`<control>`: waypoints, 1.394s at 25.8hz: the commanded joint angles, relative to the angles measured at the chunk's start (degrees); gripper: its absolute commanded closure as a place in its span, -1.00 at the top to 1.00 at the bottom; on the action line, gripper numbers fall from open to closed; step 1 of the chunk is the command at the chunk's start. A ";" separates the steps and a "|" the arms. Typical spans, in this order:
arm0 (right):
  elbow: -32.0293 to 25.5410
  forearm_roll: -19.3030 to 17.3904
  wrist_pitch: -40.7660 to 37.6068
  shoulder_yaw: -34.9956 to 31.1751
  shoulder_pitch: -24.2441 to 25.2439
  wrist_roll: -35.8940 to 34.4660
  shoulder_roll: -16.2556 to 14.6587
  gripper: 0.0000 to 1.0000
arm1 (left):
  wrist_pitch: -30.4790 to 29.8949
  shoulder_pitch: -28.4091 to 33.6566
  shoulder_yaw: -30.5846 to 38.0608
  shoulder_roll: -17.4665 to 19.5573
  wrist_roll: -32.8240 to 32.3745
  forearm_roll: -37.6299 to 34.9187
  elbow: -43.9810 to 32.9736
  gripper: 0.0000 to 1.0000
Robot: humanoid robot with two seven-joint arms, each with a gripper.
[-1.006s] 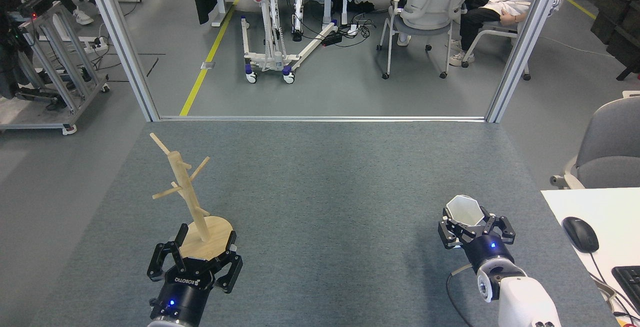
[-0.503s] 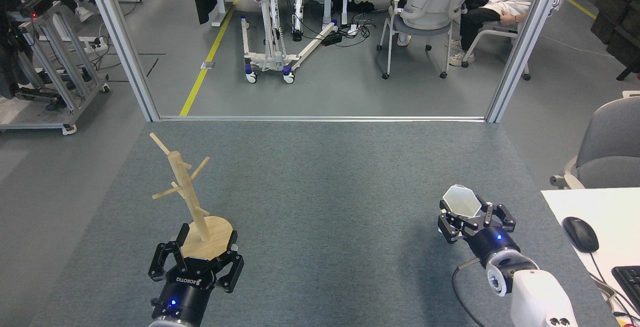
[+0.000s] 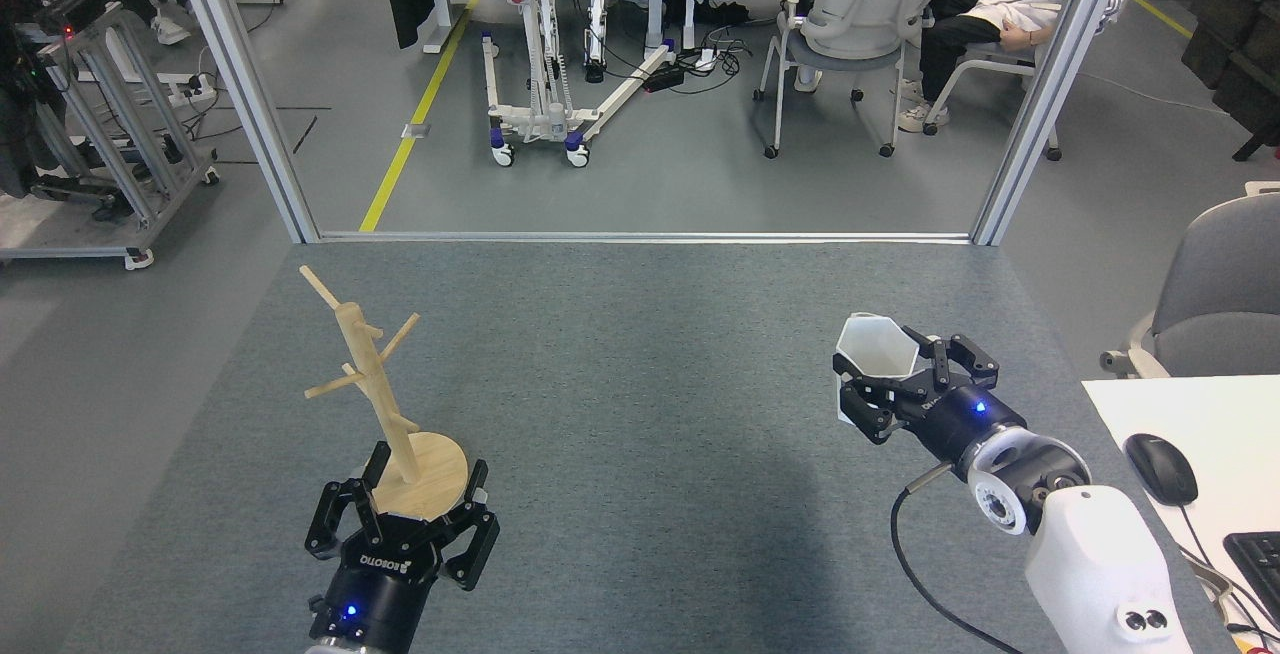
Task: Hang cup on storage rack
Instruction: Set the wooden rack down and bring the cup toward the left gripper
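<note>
Right gripper [image 3: 895,384] clamps the cup [image 3: 872,359], stiff, breakable, by its body; left gripper [image 3: 405,524], jaws apart, hovers clear of the rack [image 3: 375,374] base.

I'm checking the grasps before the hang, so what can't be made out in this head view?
- The cup's handle: hidden behind the body and the right pincer.
- The near rim of the storage rack's base: the left pincer's fingers cover it.
- Both arms: cut off by the bottom edge.
</note>
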 commanded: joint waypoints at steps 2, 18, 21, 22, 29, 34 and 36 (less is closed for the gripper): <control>-6.38 -4.86 0.07 0.38 -0.81 5.71 1.34 -1.00 | -2.25 0.64 -1.49 -0.43 -0.03 -0.09 -0.74 0.99; -15.87 -14.35 24.94 16.73 -9.78 16.34 1.69 -1.00 | -5.24 -6.48 -11.07 -10.71 -7.24 -0.09 5.41 0.97; -15.87 -14.35 30.04 20.16 -11.36 16.43 1.78 -1.00 | -3.48 -7.36 -11.51 -14.14 -8.74 -0.26 6.91 0.97; -15.87 -14.35 32.50 21.47 -11.80 16.43 1.87 -1.00 | -2.42 -7.44 -11.95 -15.19 -8.74 -0.35 7.35 0.97; -15.87 -14.79 39.97 26.22 -14.08 16.43 2.13 -1.00 | 8.47 -9.81 -17.22 -16.25 -12.34 -1.58 11.13 0.97; -15.78 -14.79 41.90 28.15 -14.08 16.43 3.72 -1.00 | 11.55 -15.35 -18.89 -16.42 -13.92 -1.84 13.15 0.97; -15.78 -14.70 42.87 28.15 -14.00 16.52 4.33 -1.00 | 11.90 -17.99 -19.16 -16.51 -14.10 -1.76 13.76 0.97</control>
